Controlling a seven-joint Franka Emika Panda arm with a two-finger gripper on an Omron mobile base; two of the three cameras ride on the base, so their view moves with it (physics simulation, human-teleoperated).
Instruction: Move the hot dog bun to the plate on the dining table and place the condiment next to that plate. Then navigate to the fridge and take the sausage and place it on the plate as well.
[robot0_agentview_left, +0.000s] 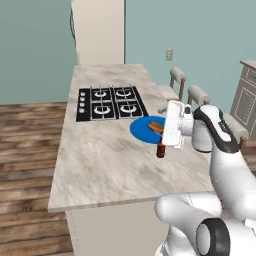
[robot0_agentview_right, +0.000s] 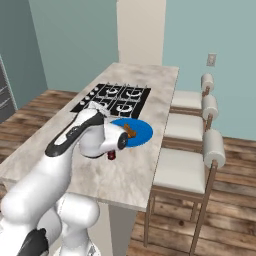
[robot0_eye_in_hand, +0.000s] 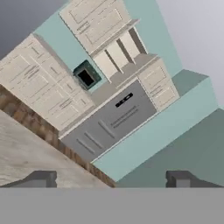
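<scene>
From the left base view, the blue plate (robot0_agentview_left: 142, 131) lies flat on the marble-patterned table (robot0_agentview_left: 100, 160), just in front of the black stovetop (robot0_agentview_left: 111, 103). The hot dog bun (robot0_agentview_left: 155, 127), a small tan-brown oblong, rests on the plate. Touching or just off the plate's near rim stands the condiment (robot0_agentview_left: 161, 149), a short dark-red bottle, upright. The arm's white wrist hangs above the plate and hides part of it. By my reading, bun and condiment are placed and the sausage remains; a sausage should be light, smooth and somewhat slippery, so a grip across its middle looks safest.

From the right base view, the plate (robot0_agentview_right: 141, 133) is a thin glossy disc beside the stovetop (robot0_agentview_right: 114, 99), the bun (robot0_agentview_right: 130, 132) on it and the condiment (robot0_agentview_right: 111, 155) at its near edge, partly behind the arm. Three pale padded stools (robot0_agentview_right: 186, 165) line the table's far side from the stovetop.

In the hand view, the claw (robot0_eye_in_hand: 112, 178) stands released, its two dark fingertips (robot0_eye_in_hand: 41, 178) wide apart with nothing between them, aimed at distant cream cabinets (robot0_eye_in_hand: 43, 89) and a grey fridge-like unit (robot0_eye_in_hand: 111, 118).
</scene>
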